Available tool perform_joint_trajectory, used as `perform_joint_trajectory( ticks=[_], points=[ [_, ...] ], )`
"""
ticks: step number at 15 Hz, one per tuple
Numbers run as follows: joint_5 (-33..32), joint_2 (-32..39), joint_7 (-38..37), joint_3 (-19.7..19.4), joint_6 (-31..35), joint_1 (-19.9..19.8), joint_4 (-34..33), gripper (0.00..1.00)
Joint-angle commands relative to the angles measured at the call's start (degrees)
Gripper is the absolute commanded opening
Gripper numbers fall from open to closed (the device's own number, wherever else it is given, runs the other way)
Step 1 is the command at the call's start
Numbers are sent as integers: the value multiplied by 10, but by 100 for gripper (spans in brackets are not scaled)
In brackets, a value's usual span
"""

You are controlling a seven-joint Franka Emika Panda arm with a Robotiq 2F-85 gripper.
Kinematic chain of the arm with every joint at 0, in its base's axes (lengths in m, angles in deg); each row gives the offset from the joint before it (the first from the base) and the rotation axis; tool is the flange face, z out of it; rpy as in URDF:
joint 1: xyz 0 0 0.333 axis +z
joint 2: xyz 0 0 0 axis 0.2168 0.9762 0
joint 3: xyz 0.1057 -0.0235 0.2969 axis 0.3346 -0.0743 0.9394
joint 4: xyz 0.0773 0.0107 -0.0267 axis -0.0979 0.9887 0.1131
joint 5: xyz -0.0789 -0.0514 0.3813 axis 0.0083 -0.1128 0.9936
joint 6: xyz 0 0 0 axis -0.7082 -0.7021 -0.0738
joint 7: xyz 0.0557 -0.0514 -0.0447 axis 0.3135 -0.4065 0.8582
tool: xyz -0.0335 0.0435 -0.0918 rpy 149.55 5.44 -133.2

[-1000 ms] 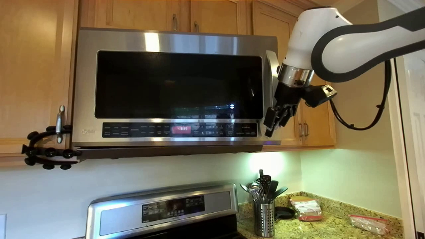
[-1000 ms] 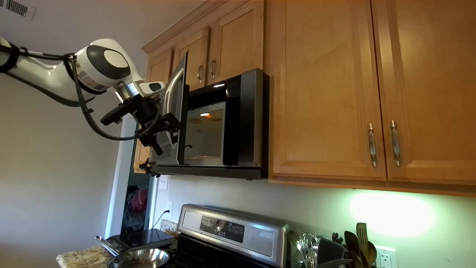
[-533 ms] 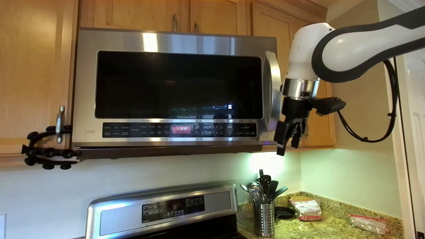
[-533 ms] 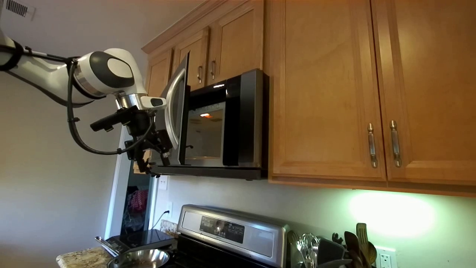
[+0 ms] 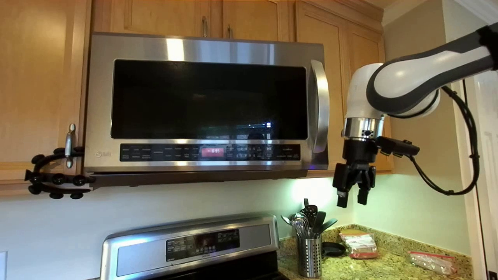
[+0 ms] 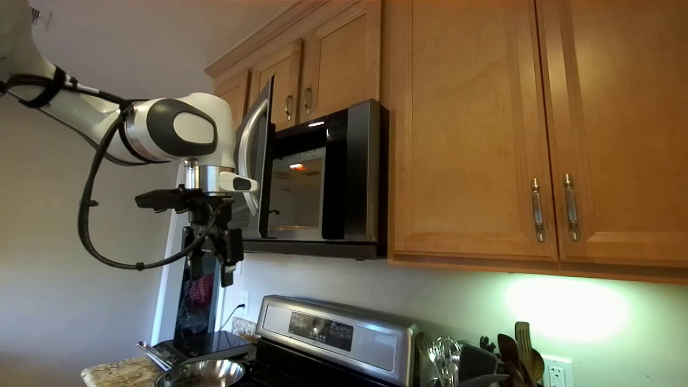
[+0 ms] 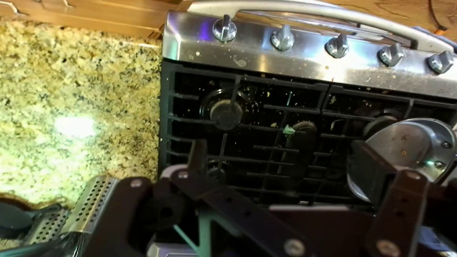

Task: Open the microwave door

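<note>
Since it hangs nearest, we enter the gripper [image 5: 352,199] first: one, black, two-fingered, pointing down, fingers parted, nothing between them. Position: in an exterior view, right of the microwave door [image 5: 208,101] and apart from it. The wrist view shows us no part of that door. Next move, in our judgement: no pull on the door, only withdrawal to the right, well out of its swing.

Steel handle [image 5: 323,105]: one, vertical, curved, on the door's right edge in an exterior view. Unheld; a grip here seems needless.

Microwave door: one, wide, steel-framed, dark glass. In an exterior view its handle edge stands to the left of the microwave body [image 6: 363,172], well apart, with the front behind it showing between. We log it as ajar; the exact angle we cannot read. Step in hand, as we judge it: opening done, or near enough, with the gripper clear. Should a wider angle be wanted, we would call for a push on the inner face at the near edge, to the left; pressing the outer face could swing it closed.

Wooden cabinets [image 5: 253,19]: several, far, along the wall.
</note>
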Motion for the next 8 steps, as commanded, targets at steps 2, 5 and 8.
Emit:
perform_joint_trajectory(
  ticks=[2, 5, 8],
  points=[
    [30, 10, -15, -9, 12, -7, 31, 100],
    [32, 24, -29, -6, 15, -12, 36, 100],
    [22, 28, -25, -4, 2, -11, 28, 100]
  ],
)
